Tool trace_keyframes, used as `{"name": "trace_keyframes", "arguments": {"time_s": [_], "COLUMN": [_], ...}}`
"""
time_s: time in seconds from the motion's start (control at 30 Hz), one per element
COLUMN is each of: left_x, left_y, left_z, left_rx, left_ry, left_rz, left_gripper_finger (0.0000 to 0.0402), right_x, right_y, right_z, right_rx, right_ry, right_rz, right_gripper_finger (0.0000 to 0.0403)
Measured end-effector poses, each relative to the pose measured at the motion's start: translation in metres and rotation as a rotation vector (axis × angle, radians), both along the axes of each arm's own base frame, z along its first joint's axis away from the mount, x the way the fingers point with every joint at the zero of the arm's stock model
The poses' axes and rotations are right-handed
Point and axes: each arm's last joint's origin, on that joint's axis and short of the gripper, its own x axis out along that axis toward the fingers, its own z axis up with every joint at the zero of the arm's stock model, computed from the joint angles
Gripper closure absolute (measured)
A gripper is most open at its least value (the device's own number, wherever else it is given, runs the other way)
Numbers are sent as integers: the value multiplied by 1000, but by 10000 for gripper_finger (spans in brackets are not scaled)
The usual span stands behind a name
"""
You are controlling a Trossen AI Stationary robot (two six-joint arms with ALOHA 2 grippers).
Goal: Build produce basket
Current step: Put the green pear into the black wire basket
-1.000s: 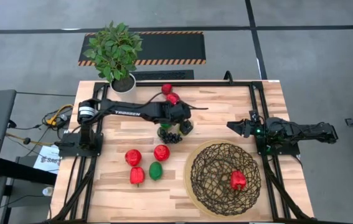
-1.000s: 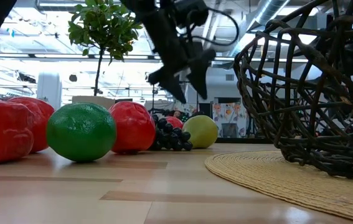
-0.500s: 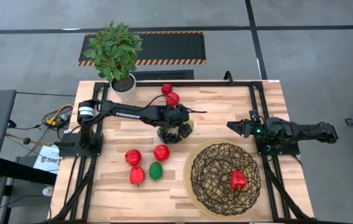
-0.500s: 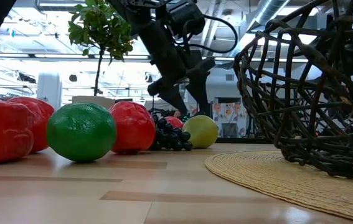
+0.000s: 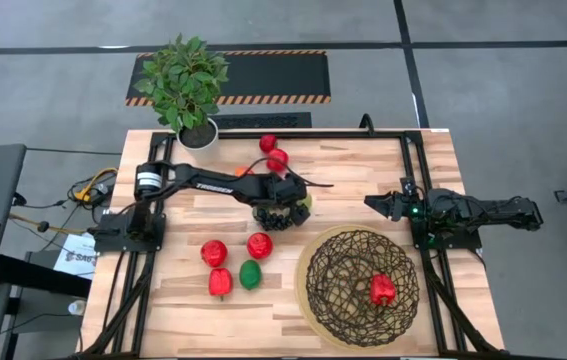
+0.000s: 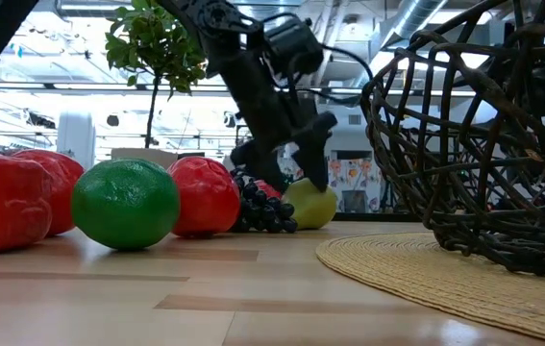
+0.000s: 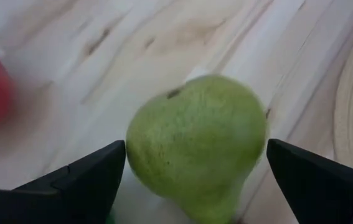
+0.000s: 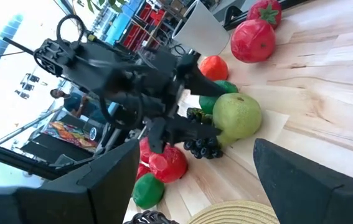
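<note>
Wooden surface (image 5: 363,170), catalogued near to far. Nearest row: lime (image 6: 125,204), red peppers and apples beside it, untouched. Right: basket (image 5: 361,282) on its tan mat, one red pepper (image 5: 382,290) inside. Beyond: left hand (image 5: 281,203), lowered since a second ago, fingers now spread wide either side of the green pear (image 7: 196,146), not yet gripped; grapes (image 6: 264,209) are touching it. Open board is left between pear and basket. Right hand (image 5: 381,205) is parked by the far right frame; fingers spread.
</note>
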Motion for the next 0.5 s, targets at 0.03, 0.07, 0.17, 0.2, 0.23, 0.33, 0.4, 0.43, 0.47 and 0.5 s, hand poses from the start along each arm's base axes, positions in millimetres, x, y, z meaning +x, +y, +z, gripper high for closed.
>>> {"name": "trace_keyframes", "arguments": {"time_s": [0.03,0.07,0.17,0.2,0.23,0.33,0.4,0.43,0.47,0.5], "left_x": [0,2,2,3,3,3,2,2,2,2], "left_y": [0,0,0,0,0,0,0,0,0,0], "left_z": [-4,-7,-16,-18,-19,-19,-19,-19,-19,-19], "left_rx": [-3,0,-6,-7,-10,-19,-22,-23,-26,-32], "left_ry": [10,11,35,35,44,41,40,39,37,37], "left_rz": [3,7,5,6,9,25,31,33,37,41], "left_gripper_finger": [26,26,26,26,26,26,26,28,32,38], "right_x": [0,0,0,0,0,0,0,0,0,0], "right_y": [0,0,0,0,0,0,0,0,0,0], "right_z": [0,0,0,0,0,0,0,0,0,0], "right_rx": [0,0,0,2,4,6,6,6,3,2], "right_ry": [-1,-1,-1,-1,-2,-3,-2,-2,-2,-1], "right_rz": [0,0,0,0,0,0,0,0,0,0], "right_gripper_finger": [69,69,69,69,69,69,69,69,69,69]}}
